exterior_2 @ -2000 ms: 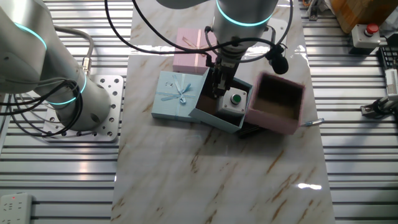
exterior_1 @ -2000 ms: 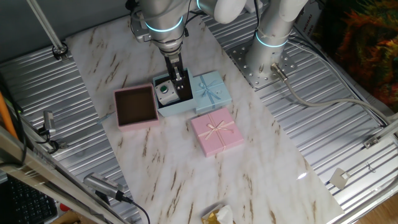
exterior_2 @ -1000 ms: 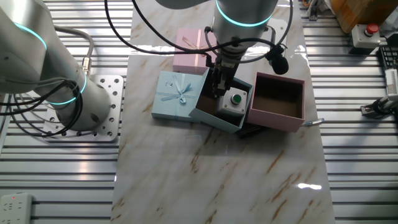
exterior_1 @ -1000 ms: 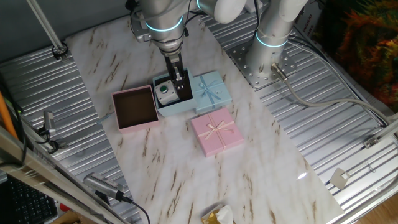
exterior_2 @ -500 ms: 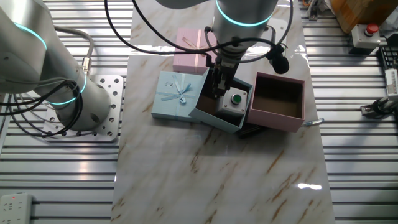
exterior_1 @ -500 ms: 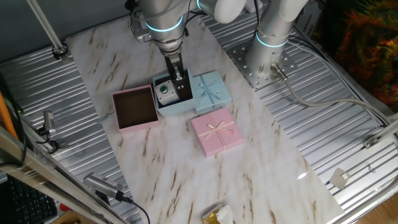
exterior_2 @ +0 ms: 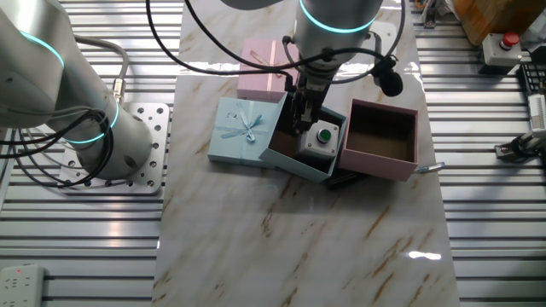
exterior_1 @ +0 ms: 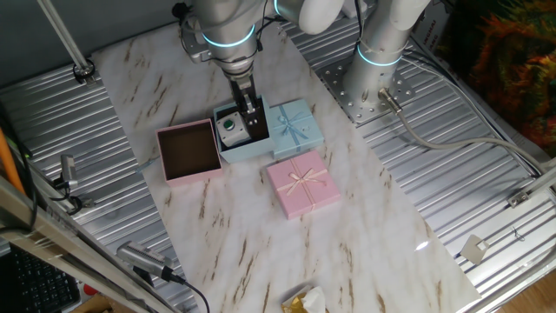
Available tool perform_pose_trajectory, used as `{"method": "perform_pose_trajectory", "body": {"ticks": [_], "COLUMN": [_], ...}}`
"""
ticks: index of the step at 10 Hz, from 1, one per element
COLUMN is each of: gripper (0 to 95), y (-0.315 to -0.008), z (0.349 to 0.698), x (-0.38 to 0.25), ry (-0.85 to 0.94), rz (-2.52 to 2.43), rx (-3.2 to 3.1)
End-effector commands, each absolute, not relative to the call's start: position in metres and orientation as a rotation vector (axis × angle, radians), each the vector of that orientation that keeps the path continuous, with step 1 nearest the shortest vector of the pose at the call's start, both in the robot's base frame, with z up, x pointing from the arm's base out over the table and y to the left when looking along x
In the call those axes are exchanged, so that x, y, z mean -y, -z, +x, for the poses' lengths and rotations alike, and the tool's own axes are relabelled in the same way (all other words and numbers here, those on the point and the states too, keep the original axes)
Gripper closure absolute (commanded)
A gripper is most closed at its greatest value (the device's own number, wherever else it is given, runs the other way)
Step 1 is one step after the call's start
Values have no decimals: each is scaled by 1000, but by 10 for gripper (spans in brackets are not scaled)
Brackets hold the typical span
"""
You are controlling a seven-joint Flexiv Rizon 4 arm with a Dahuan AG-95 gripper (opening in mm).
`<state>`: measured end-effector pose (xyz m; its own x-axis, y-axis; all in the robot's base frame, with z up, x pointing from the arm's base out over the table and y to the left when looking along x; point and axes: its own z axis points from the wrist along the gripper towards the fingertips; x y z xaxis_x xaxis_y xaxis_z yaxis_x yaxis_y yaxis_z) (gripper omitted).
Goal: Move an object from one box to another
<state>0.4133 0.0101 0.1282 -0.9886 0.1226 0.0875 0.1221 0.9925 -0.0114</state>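
The small white object [exterior_1: 231,130] with a dark green round top lies inside the light blue box [exterior_1: 234,150], in its left half; it also shows in the other fixed view [exterior_2: 322,137]. My gripper [exterior_1: 254,123] reaches down into the same box [exterior_2: 294,162] just beside the object, apart from it, with its dark fingers [exterior_2: 302,118] a little apart and nothing between them. The pink box [exterior_1: 188,150] stands open and empty against the blue box, with its brown lining showing [exterior_2: 380,141].
A light blue lid with a bow [exterior_1: 295,124] lies against the blue box. A pink lid with a cream bow [exterior_1: 302,183] lies in front of it. The arm's base [exterior_1: 373,61] stands on the plate at the back right. Ribbed metal surrounds the marble top.
The pink box shifted and straightened slightly two to one second ago. Since then my wrist and its cable have moved slightly; the object rests in the blue box throughout.
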Motion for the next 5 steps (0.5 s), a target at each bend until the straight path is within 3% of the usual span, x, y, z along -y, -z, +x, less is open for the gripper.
{"method": "perform_pose_trajectory", "body": {"ticks": [1, 5], "gripper": [570, 570], "y": [-128, -129], "z": [414, 414], "x": [-11, -11], "ry": [-2, -9], "rz": [-165, -60], "rx": [3045, 3028]}}
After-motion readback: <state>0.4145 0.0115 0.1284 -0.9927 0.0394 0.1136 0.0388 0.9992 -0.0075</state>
